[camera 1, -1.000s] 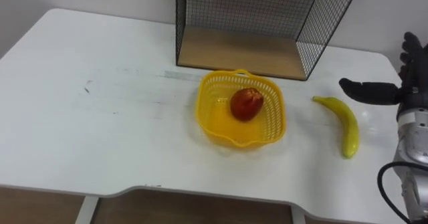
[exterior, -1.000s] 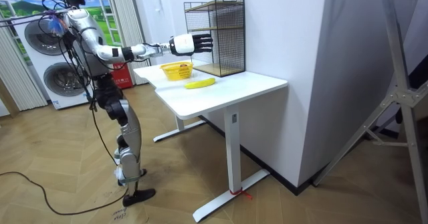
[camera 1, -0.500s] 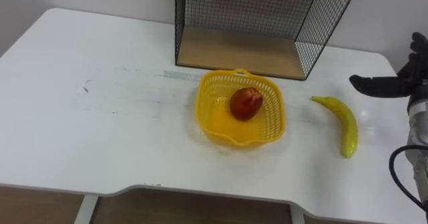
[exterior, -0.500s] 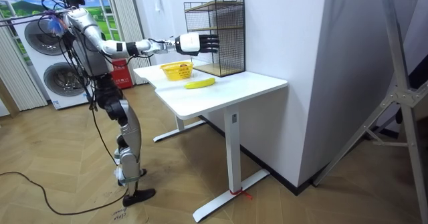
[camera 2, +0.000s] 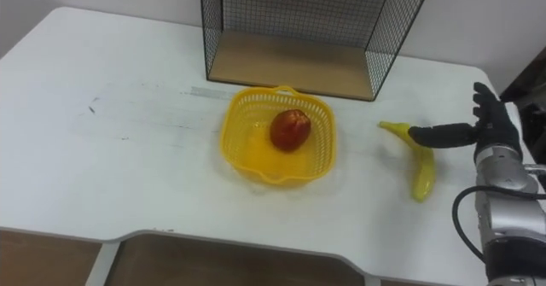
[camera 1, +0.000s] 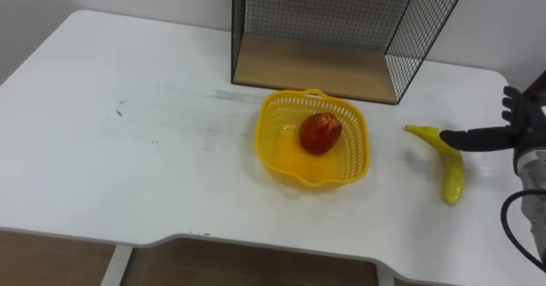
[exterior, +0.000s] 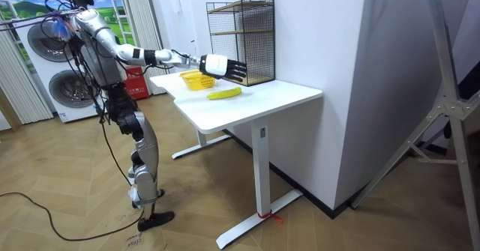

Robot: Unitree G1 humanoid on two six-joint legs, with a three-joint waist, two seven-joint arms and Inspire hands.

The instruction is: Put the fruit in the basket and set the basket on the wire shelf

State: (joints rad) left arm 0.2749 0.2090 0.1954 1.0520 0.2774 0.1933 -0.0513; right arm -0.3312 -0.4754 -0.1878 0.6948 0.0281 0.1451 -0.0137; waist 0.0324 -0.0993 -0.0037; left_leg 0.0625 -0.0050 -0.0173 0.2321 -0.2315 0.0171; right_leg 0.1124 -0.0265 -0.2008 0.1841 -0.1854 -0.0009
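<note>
Now my right hand (camera 1: pixel 522 125) hangs open, fingers straight, thumb stretched across the banana (camera 1: pixel 452 173); whether it touches, I can't tell. The banana lies on the white surface (camera 1: pixel 128 149) at 3 o'clock from the yellow basket (camera 1: pixel 281 160). One red fruit (camera 1: pixel 320 133) sits inside the basket. The wire shelf (camera 1: pixel 316 68) stands at its 12 o'clock.

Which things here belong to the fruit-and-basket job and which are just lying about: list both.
Job: banana; red fruit, in the yellow basket; wire shelf; right hand, open by the banana.
Not the job: white table, merely the support; washing machines beyond the robot.
</note>
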